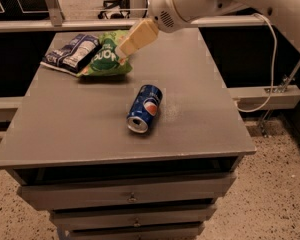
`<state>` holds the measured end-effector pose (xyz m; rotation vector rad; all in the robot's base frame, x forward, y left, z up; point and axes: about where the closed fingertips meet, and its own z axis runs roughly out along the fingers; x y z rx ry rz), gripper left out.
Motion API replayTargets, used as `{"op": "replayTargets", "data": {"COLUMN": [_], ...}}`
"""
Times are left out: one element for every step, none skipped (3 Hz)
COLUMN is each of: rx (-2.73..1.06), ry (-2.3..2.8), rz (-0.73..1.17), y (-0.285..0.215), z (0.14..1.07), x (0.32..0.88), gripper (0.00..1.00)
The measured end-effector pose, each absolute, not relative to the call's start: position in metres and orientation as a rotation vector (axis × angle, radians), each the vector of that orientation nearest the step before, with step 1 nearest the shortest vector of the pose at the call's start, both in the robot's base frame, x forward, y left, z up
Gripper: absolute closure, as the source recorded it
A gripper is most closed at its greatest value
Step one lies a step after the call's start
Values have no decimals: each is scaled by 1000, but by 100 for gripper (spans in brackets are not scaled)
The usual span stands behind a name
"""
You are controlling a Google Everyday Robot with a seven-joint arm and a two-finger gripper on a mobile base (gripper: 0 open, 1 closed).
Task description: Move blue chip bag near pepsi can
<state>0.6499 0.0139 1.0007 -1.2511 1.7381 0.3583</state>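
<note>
Dark blue chip bag (70,54) lies left of the gripper (123,49).

The pepsi can (145,108) is seen lying on its side near the middle of the grey table (80,129). The blue chip bag (70,54) is laid at the far left corner, overlapped by a green chip bag (106,61). The gripper (127,45) is held over the green bag's right edge.
</note>
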Motion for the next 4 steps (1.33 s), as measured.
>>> {"op": "replayTargets", "data": {"rx": [-1195, -1130, -1144, -1212], "ry": [1737, 1738, 1707, 1672], "rz": [330, 321, 335, 371], "y": [37, 60, 79, 109], "z": [978, 955, 947, 940], "x": [673, 706, 729, 741], "gripper": [0, 0, 0, 0]}}
